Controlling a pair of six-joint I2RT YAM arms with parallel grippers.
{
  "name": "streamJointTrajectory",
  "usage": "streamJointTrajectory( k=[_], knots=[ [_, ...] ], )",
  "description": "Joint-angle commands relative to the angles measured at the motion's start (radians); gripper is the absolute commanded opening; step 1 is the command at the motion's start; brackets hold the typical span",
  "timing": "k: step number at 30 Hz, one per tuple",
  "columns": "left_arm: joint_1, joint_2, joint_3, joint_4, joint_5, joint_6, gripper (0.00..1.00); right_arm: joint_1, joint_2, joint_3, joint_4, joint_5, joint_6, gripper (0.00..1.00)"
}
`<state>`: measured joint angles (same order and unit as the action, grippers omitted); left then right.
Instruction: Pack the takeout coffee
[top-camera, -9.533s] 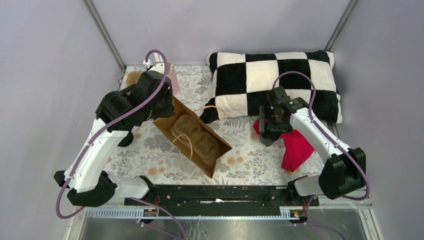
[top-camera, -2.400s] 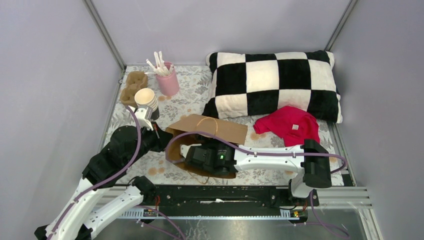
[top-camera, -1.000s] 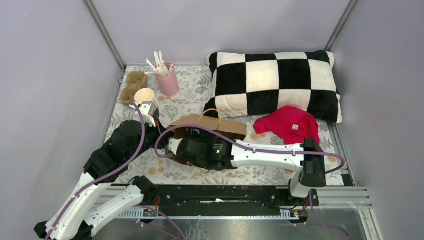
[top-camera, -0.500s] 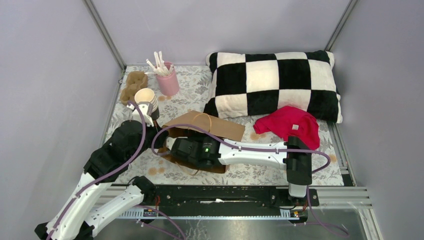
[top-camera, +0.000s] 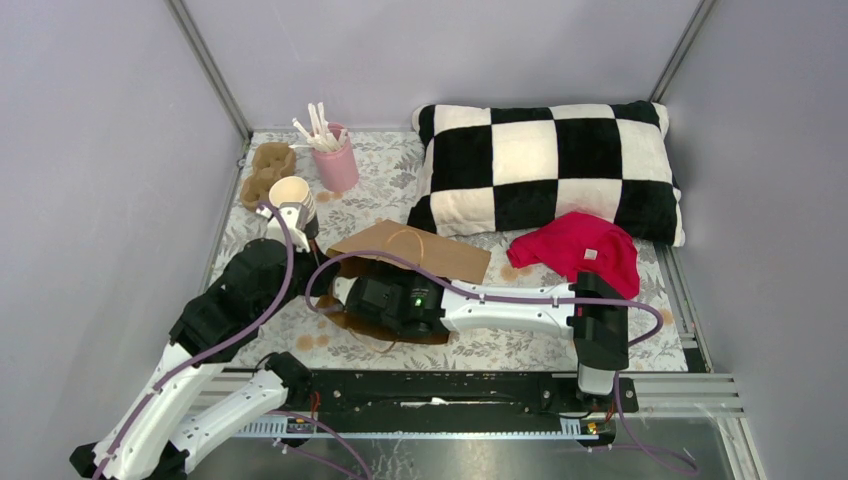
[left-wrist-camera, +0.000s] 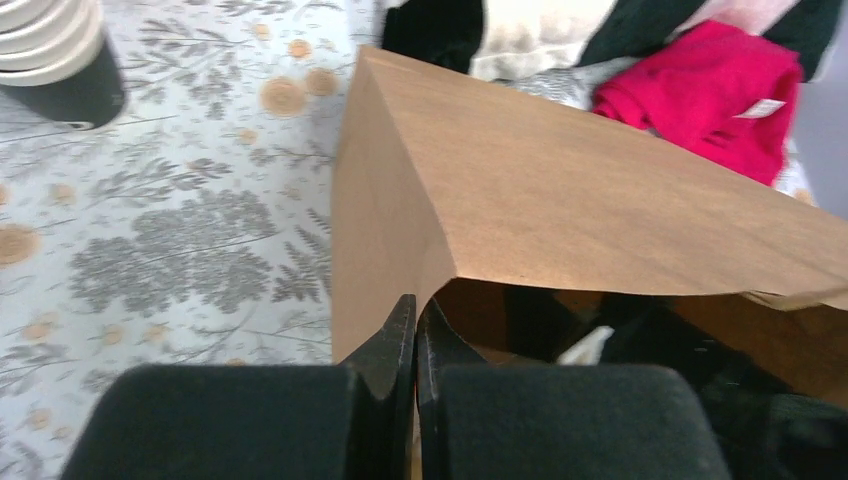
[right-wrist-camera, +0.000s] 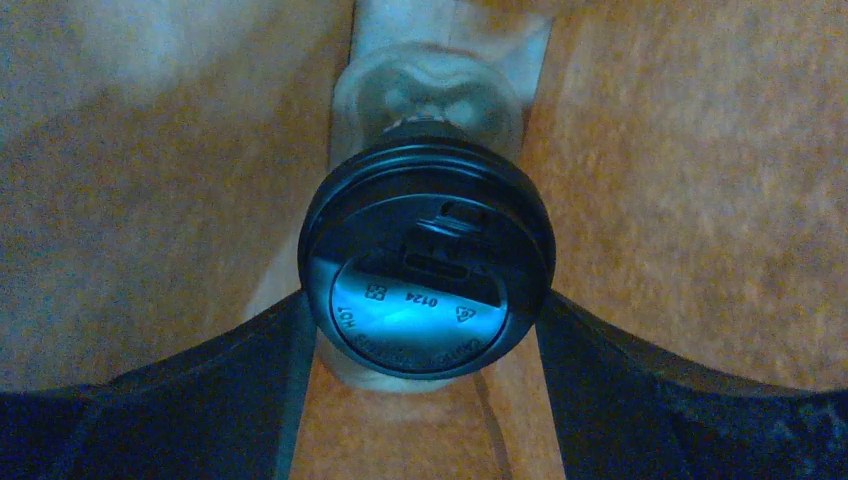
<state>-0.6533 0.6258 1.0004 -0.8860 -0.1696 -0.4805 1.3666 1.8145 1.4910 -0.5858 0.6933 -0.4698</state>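
On the floral tablecloth (top-camera: 375, 195), lower centre, the right gripper (right-wrist-camera: 423, 303) has slid deeper into the paper bag (top-camera: 420, 250), fingers clasping the takeout coffee (right-wrist-camera: 427, 255) inside, left gripper (left-wrist-camera: 415, 320) pinching the rim; release seems next.

The counter (top-camera: 385, 190) carries one brown paper bag (top-camera: 425, 252); one lidded black paper cup (right-wrist-camera: 428, 280) inside it; one stack of lidless paper cups (top-camera: 292, 198), too tightly nested to count; one pink holder (top-camera: 340, 170) with several white sticks (top-camera: 318, 118), too bunched to number; one cardboard cup carrier (top-camera: 265, 168) showing two hollows; one checkered pillow (top-camera: 550, 165); one red cloth (top-camera: 585, 255); two tools, the left tool (left-wrist-camera: 415, 318) and the right tool (right-wrist-camera: 425, 345).
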Motion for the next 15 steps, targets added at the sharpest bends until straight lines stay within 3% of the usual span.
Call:
streamJointTrajectory(
  k=[1, 8, 15],
  knots=[
    [-0.019, 0.024, 0.032, 0.090, 0.136, -0.043, 0.00, -0.005, -0.022, -0.007, 0.147, -0.053, -0.047, 0.69],
    [-0.017, 0.032, 0.042, 0.088, 0.146, -0.045, 0.00, -0.019, -0.029, -0.051, 0.198, -0.044, -0.067, 0.69],
    [-0.017, 0.047, 0.067, 0.088, 0.120, -0.049, 0.00, -0.021, -0.034, -0.010, 0.094, -0.020, -0.040, 0.69]
  ],
)
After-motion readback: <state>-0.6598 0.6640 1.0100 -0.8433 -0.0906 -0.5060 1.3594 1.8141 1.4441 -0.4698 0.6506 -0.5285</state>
